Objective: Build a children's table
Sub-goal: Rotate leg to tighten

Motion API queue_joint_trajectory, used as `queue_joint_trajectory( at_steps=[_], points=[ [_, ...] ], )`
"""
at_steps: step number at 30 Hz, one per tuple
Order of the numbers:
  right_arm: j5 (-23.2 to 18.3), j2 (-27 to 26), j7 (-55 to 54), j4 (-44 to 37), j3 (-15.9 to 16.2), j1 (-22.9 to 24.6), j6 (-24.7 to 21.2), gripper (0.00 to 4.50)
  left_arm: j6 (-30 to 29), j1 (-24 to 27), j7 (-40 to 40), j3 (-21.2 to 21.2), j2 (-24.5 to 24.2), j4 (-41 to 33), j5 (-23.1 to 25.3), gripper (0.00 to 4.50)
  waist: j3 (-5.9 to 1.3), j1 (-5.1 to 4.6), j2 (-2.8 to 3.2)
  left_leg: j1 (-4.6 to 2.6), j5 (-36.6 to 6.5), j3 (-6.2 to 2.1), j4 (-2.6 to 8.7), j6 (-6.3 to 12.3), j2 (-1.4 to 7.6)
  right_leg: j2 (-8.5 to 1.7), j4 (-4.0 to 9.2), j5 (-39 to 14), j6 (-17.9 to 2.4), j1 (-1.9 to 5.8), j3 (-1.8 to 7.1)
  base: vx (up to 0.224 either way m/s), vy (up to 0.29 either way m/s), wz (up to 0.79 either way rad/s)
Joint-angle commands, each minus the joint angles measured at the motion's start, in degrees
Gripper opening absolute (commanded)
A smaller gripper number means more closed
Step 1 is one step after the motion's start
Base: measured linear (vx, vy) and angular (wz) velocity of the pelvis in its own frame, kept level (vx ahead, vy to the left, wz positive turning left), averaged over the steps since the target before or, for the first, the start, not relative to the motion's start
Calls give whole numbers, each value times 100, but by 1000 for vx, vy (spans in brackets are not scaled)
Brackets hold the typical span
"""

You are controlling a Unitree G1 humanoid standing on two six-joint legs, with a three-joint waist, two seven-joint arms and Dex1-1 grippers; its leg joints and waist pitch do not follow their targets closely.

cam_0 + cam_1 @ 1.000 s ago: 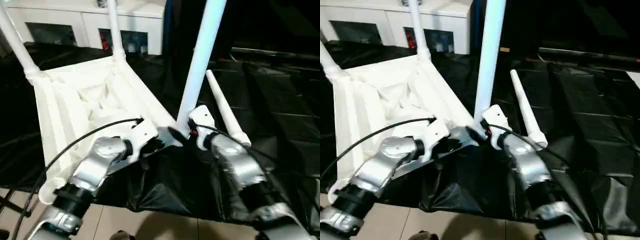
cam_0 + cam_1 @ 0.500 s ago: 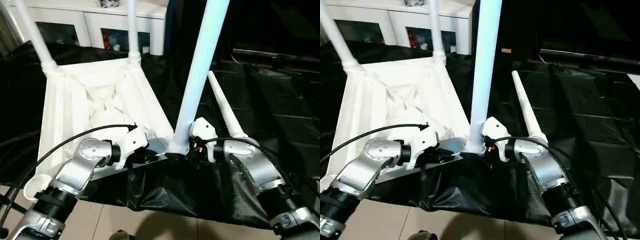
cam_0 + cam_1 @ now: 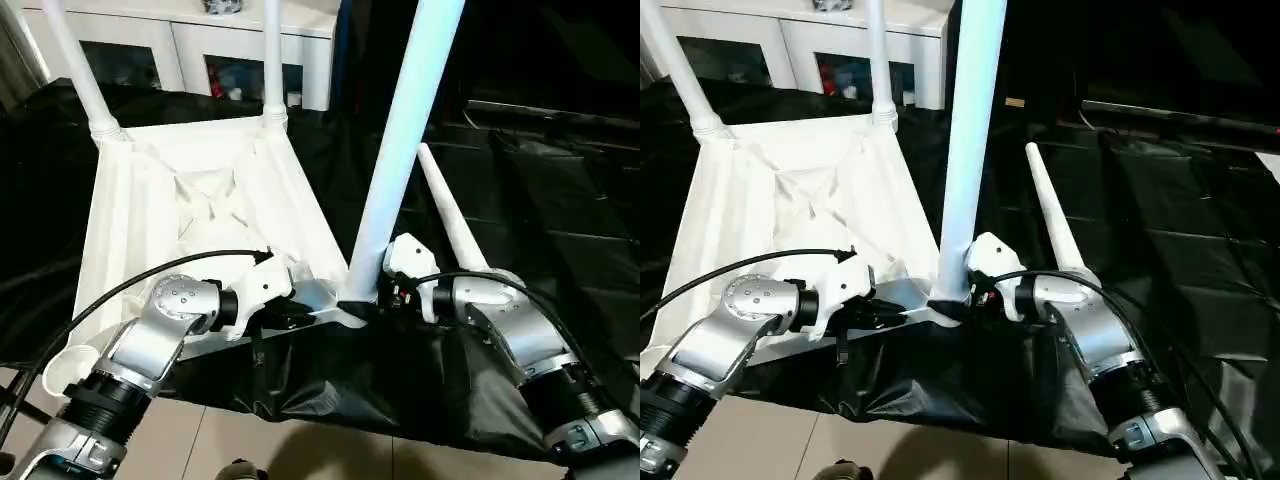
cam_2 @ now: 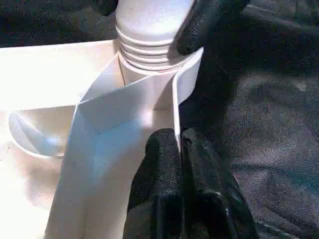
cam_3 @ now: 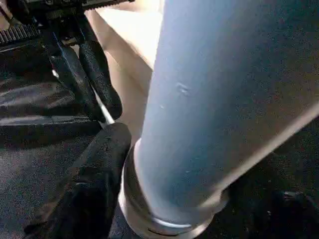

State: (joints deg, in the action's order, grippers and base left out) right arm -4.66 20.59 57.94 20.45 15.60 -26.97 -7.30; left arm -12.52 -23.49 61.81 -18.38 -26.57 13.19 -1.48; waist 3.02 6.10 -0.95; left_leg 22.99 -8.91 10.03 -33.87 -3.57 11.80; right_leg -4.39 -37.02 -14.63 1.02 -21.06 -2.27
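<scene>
The children's table top (image 3: 190, 200) lies upside down on black sheeting, ribs up, with two legs (image 3: 75, 70) (image 3: 271, 60) standing in its far corners. A third leg (image 3: 400, 150) stands upright in the near right corner socket. My right gripper (image 3: 375, 300) is shut on that leg's base, one finger (image 5: 107, 144) pressed against its ribbed collar. My left gripper (image 4: 179, 144) is shut on the top's thin rim just beside that socket. Another leg (image 3: 450, 215) lies loose on the sheeting to the right.
A white cabinet (image 3: 250, 40) with glass doors stands behind the table top. The near left corner socket (image 3: 65, 365) hangs over the front edge of the sheeted surface, with tiled floor (image 3: 250, 440) below. Black cables run along both forearms.
My right gripper's fingers have closed in on the base of the upright leg. The left gripper has kept its hold on the rim. The head views have shifted.
</scene>
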Motion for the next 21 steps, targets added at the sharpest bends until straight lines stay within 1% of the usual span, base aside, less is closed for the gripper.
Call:
queue_joint_trajectory(
  at_steps=[1, 3, 4, 5, 8, 9, 10, 11, 12, 13, 14, 15, 16, 17, 18, 19, 20, 21],
  points=[
    [64, -41, 181, 33, 250, -25, -44, 268, 90, -79, 106, -173, 52, -45, 12, 0, -347, -39, -39, -192, -912, -4, 389, 130, 147, -308, 427, 70, -1251, 128, 195, 0, 0, 0],
    [69, -62, 153, 33, 257, -11, -52, 263, 78, -78, 66, -164, 69, -40, 19, 0, -343, -39, -48, -190, -914, -3, 389, 130, 148, -311, 429, 62, -1244, 128, 198, 0, 0, 0],
    [68, -143, -2, 35, 220, 39, -118, 259, 23, -95, -120, -106, 167, 3, 37, 0, -335, -44, -44, -193, -955, -4, 396, 116, 149, -310, 437, 17, -1243, 119, 199, 0, 0, 0],
    [69, -154, -25, 36, 214, 45, -127, 255, 15, -99, -143, -98, 180, 8, 39, 0, -334, -46, -42, -194, -983, -3, 398, 102, 147, -310, 442, -20, -1241, 118, 199, 0, 0, 0],
    [137, -379, -539, 171, 80, 97, -159, 238, -120, -215, -607, 31, 417, 140, 106, 0, -319, -53, -41, -210, -1205, -11, 430, -10, 159, -320, 475, -349, -1204, 100, 202, 0, 0, 0],
    [213, -622, -1089, 381, -60, 112, -171, 238, -245, -342, -996, 104, 632, 249, 182, 0, -301, -75, -48, -214, -1337, -6, 448, -84, 157, -319, 500, -578, -1173, 82, 209, 0, 0, 0],
    [263, -886, -1655, 589, -208, 107, -229, 236, -398, -477, -1416, 151, 856, 344, 291, 0, -286, -87, -50, -241, -1565, -9, 464, -190, 153, -339, 536, -961, -1145, 52, 218, 0, 0, 0],
    [255, -944, -1760, 623, -242, 104, -260, 235, -441, -502, -1491, 164, 912, 357, 296, 0, -283, -94, -54, -238, -1642, -19, 477, -235, 153, -349, 552, -1145, -1113, 57, 217, 0, 0, 0],
    [240, -1068, -1983, 696, -315, 96, -326, 233, -532, -555, -1648, 191, 1029, 385, 305, 0, -285, -105, -55, -252, -1758, -27, 484, -297, 159, -360, 576, -1388, -1046, 42, 219, 0, 0, 0],
    [191, -1366, -2454, 839, -468, 75, -461, 233, -737, -679, -2038, 260, 1323, 459, 327, 0, -285, -102, -21, -250, -1849, -51, 490, -328, 157, -367, 595, -1528, -982, 44, 216, 0, 0, 0],
    [182, -1419, -2529, 860, -490, 71, -480, 228, -769, -701, -2112, 272, 1375, 474, 334, 0, -276, -134, -29, -243, -1866, -37, 500, -349, 160, -350, 595, -1505, -966, 29, 227, 0, 0, 0],
    [177, -1564, -2758, 923, -541, 50, -540, 225, -837, -758, -2289, 286, 1509, 518, 360, 0, -283, -138, -40, -249, -1910, -49, 503, -363, 154, -353, 608, -1545, -932, 22, 222, 0, 0, 0],
    [198, -1746, -3069, 1000, -598, 16, -627, 222, -900, -823, -2479, 285, 1665, 576, 398, 0, -283, -155, -36, -225, -1837, -51, 511, -363, 148, -343, 602, -1449, -912, 30, 227, 0, 0, 0],
    [223, -1886, -3287, 1069, -622, -25, -667, 222, -937, -872, -2622, 295, 1789, 631, 411, 0, -296, -158, -23, -229, -1773, -49, 503, -367, 145, -339, 596, -1315, -897, 25, 226, 0, 0, 0],
    [240, -2008, -3444, 1127, -626, -63, -678, 222, -966, -913, -2734, 303, 1901, 680, 412, 0, -298, -158, -32, -223, -1727, -49, 499, -361, 143, -339, 594, -1240, -894, 31, 225, 0, 0, 0],
    [255, -2108, -3544, 1180, -636, -101, -667, 222, -976, -945, -2790, 302, 1978, 725, 430, 0, -307, -143, -17, -219, -1595, -44, 487, -329, 139, -339, 581, -1028, -892, 42, 228, 0, 0, 0],
    [270, -2177, -3607, 1221, -647, -129, -653, 222, -981, -967, -2820, 301, 2024, 757, 445, 0, -313, -146, -28, -195, -1434, -37, 481, -285, 127, -331, 573, -788, -893, 61, 227, 0, 0, 0],
    [262, -2278, -3670, 1301, -698, -194, -553, 265, -902, -1004, -2788, 239, 2033, 825, 533, 0, -319, -139, -21, -202, -1389, -33, 475, -267, 126, -326, 567, -696, -895, 62, 224, 0, 0, 0]
  ],
)
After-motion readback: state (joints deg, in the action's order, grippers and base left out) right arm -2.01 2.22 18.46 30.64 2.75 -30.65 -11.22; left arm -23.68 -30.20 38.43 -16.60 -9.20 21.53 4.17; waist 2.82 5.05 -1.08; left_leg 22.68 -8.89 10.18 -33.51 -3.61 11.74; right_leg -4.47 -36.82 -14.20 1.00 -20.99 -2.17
